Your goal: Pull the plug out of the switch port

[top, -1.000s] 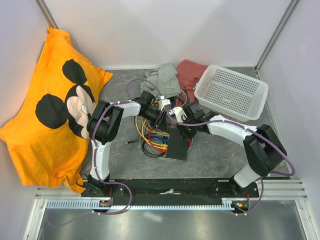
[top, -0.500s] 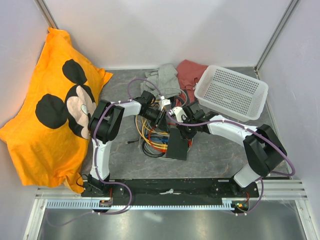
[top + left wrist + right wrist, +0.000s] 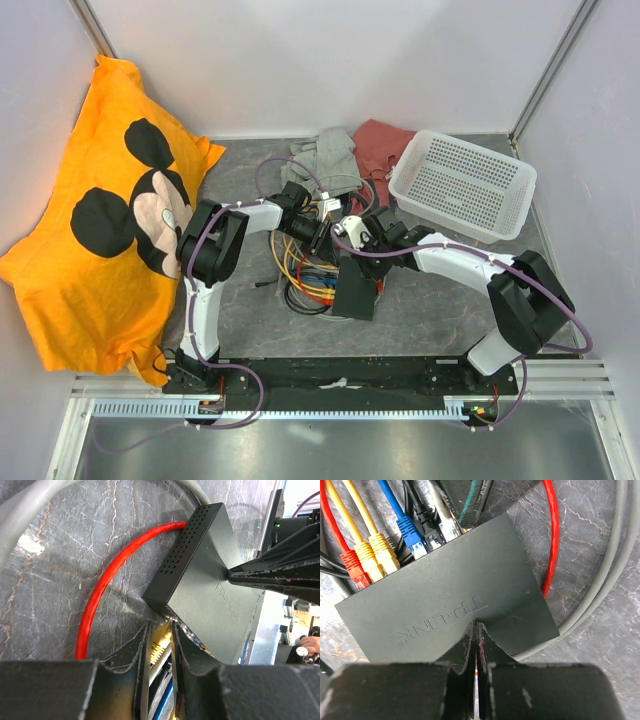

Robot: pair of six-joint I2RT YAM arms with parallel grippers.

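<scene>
Pressing on the lettered top of the matte-black TP-LINK switch (image 3: 445, 595), the right gripper (image 3: 476, 630) has its two fingertips squeezed together with no gap between them. The switch lies flat on the grey marbled table (image 3: 430, 300), at the centre of the overhead view between the two arms.

Along the switch's upper edge in the right wrist view runs a row of connectors: a red plug (image 3: 352, 565), two yellow plugs (image 3: 376, 556), a blue plug (image 3: 410, 534), a black plug, a pale plug and, last on the right, another yellow plug. That yellow plug sits in the switch port (image 3: 452, 536) at the right end of the row.

The left gripper (image 3: 161, 627) comes in at that end. Its fingers (image 3: 142, 650) stand close on either side of the yellow plug with only a narrow slot between them; whether they actually pinch it cannot be told.

A red cable (image 3: 107, 577) curves round the switch's corner, and grey cables (image 3: 610, 570) loop past on the right of the right wrist view. In the overhead view a white basket (image 3: 500, 215) sits at upper right, and an orange Mickey Mouse pillow (image 3: 60, 260) leans at the left.
</scene>
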